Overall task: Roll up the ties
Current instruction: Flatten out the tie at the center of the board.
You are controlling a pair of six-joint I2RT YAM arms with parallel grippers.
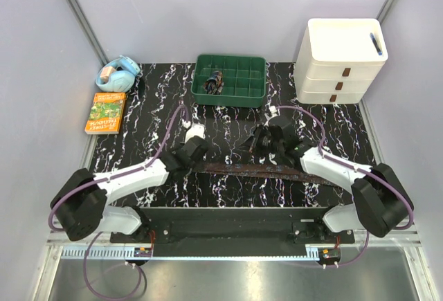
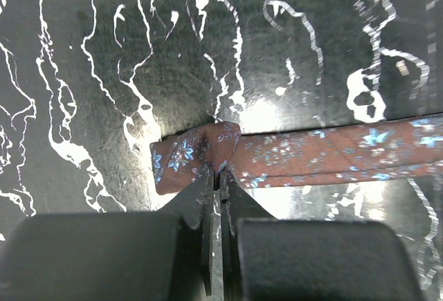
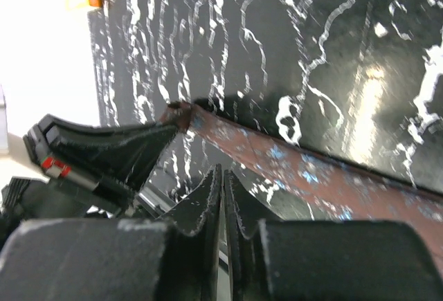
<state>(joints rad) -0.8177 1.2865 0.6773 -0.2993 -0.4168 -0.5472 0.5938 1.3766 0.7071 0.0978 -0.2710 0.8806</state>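
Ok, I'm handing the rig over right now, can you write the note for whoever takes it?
Left gripper: shut on the folded-over end of the tie.
Right gripper: shut, holding nothing, beside the tie further along.
Tie: lies flat on the table between the arms.
Done: only the first fold at the end.
Left: roll up the whole length.
A dark bundle sits in the green tray; what it is cannot be told.
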